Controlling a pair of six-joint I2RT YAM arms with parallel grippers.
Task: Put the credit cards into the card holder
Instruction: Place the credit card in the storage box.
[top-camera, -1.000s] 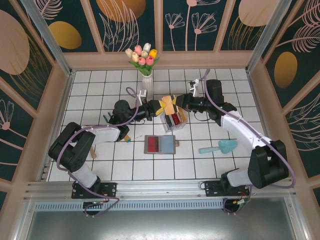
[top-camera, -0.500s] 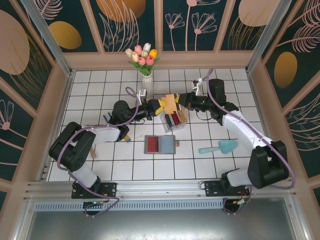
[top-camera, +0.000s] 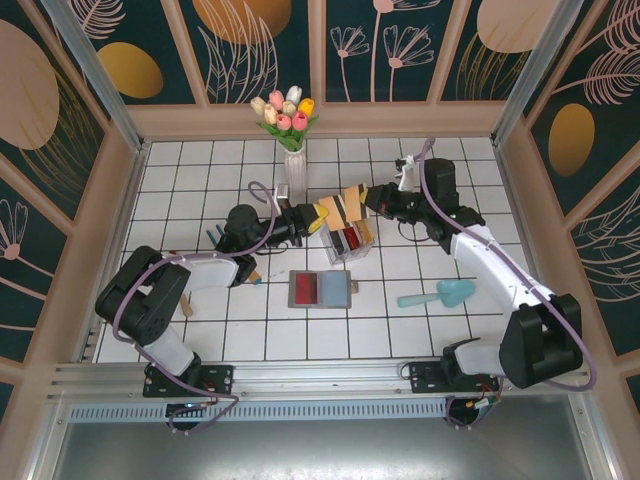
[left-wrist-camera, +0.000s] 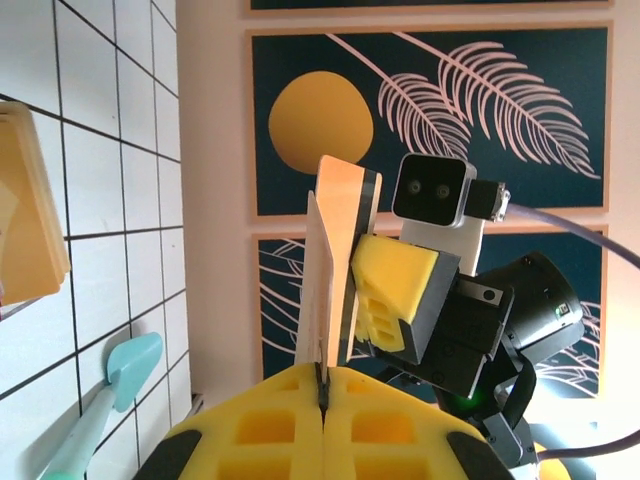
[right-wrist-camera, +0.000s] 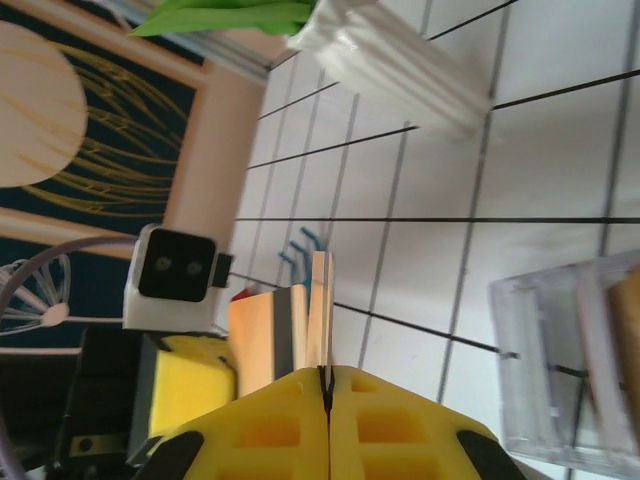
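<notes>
2-handed pinch above the tabletop's far middle: left gripper (top-camera: 312, 217) clenched on one of the tan credit cards (top-camera: 340, 207), right gripper (top-camera: 368, 200) clenched on another, just over the clear rack (top-camera: 350, 243). Looks like 2 cards, already drawn apart, side by side; cannot tell for sure. Hold 1 grip firm before loosening the other.

Card holder (top-camera: 321, 290) open and flat at the tabletop's near middle, grey rim, red-brown and blue panels up, well apart from the pinch. Tan faces, dark stripe, thin. More of them, red and black, upright in the rack.
</notes>
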